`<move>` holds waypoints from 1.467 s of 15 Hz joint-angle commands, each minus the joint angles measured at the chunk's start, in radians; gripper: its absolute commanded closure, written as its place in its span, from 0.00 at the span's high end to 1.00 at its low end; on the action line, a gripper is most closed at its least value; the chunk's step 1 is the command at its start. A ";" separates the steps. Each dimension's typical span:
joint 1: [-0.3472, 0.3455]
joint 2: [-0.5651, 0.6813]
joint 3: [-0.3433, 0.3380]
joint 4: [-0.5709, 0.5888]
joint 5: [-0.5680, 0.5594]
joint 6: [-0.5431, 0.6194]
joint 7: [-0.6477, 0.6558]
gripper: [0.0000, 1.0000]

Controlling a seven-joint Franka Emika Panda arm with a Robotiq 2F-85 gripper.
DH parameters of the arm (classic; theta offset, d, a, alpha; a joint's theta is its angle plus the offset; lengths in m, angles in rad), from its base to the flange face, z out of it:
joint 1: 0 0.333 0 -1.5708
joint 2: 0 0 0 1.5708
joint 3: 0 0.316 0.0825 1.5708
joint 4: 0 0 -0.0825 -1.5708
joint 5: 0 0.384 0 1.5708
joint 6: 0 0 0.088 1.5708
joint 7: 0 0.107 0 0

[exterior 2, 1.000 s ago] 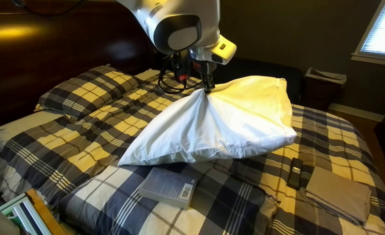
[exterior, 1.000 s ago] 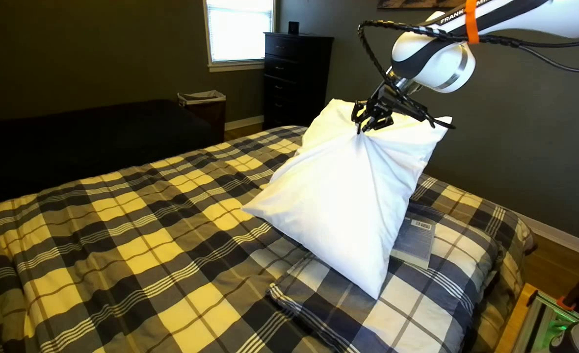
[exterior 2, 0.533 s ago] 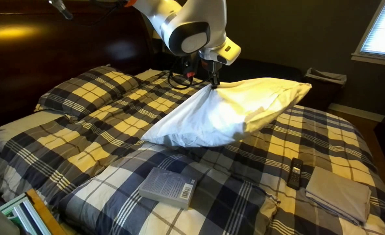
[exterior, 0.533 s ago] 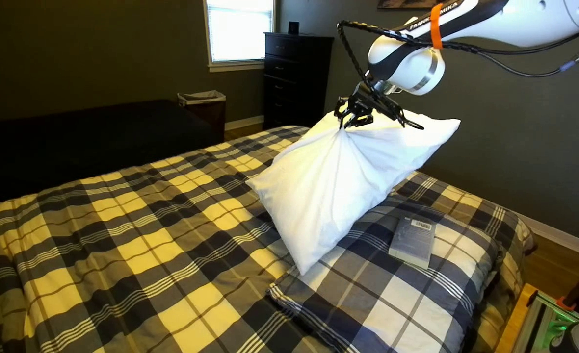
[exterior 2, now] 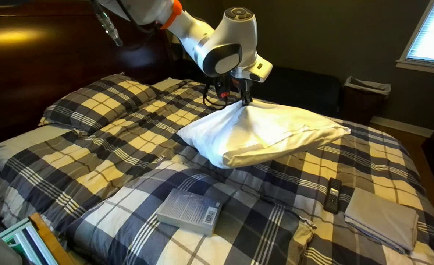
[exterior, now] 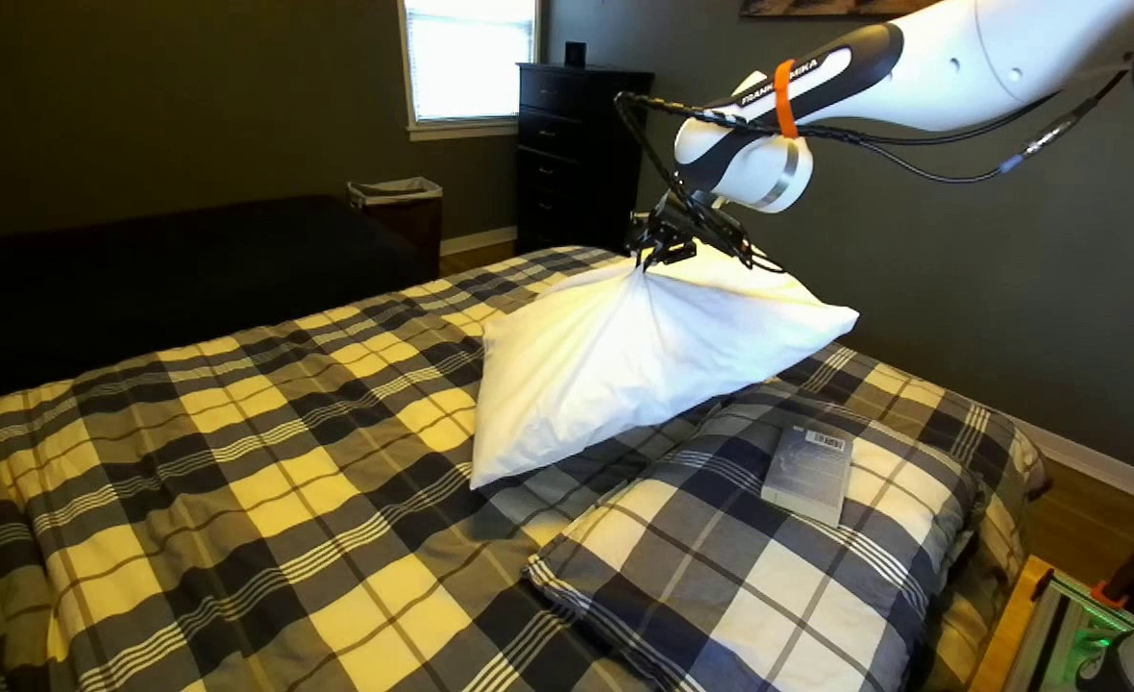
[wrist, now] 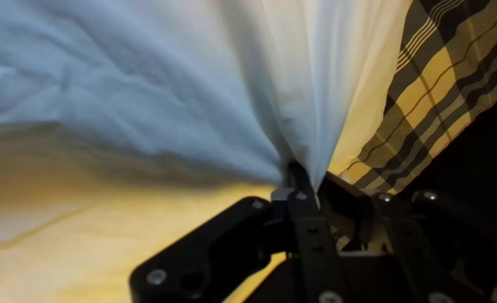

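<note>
Plaid comforter (exterior 2: pixel 117 162) stretches beneath a white pillow (exterior 2: pixel 279 129), its bunched upper side clamped in the Robotiq gripper (exterior 2: pixel 246 102); in an exterior view, a paperback (exterior 2: pixel 188 210) lies at the pillow's seven o'clock, a cordless phone (exterior 2: pixel 333 195) at four.

It's dim in here; the far window (exterior: pixel 472 62) is blown out white, yellow light warms the bed (exterior: pixel 269 490), and the dark headboard (exterior 2: pixel 73 48) gleams. In the wrist view the pillow (wrist: pixel 168 84), part bluish, part yellow, blurs.
</note>
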 commanded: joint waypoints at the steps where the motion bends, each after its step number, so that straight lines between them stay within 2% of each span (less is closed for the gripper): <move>1: -0.008 0.058 0.002 0.082 -0.040 0.024 -0.057 0.02; 7: -0.028 0.123 0.022 0.133 -0.048 0.055 -0.167 0.02; 15: -0.047 0.157 0.006 0.116 -0.044 0.062 -0.143 0.02; 16: -0.050 0.158 0.004 0.113 -0.043 0.063 -0.140 0.34; 17: -0.050 0.154 -0.002 0.107 -0.046 0.066 -0.129 0.35; 18: -0.046 0.135 -0.013 0.092 -0.055 0.069 -0.113 0.40; 22: -0.026 0.041 -0.060 0.008 -0.104 0.051 -0.070 0.70</move>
